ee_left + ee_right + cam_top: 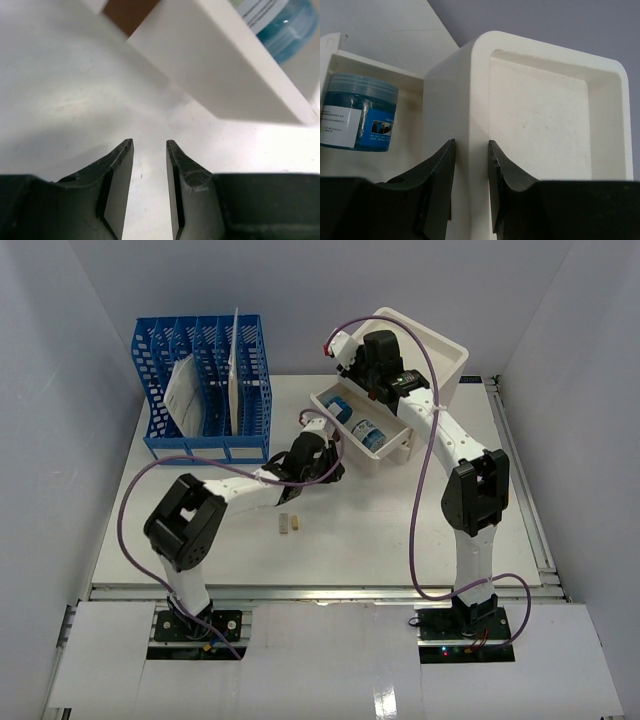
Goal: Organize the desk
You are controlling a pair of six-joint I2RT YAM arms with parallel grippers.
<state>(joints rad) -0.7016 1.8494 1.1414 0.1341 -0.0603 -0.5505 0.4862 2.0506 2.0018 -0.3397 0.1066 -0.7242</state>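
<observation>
The white desk (400, 530) carries a white drawer box (440, 355) at the back right. Its drawer (392, 454) is pulled out toward the left and holds a blue jar (370, 433) and another blue item. My left gripper (335, 462) hovers low over the desk (65, 100), just short of the drawer's front wall (215, 65). That left gripper (149, 142) is open and empty. My right gripper (470, 141) is shut on the box's upright wall (465, 90), one finger on each side. The jar (360, 112) lies to its left.
A blue slotted file rack (205, 390) holding papers (185, 390) stands at the back left. Two small beige pieces (288, 525) lie on the desk in front of the left arm. A metal rail (520, 480) runs along the right edge.
</observation>
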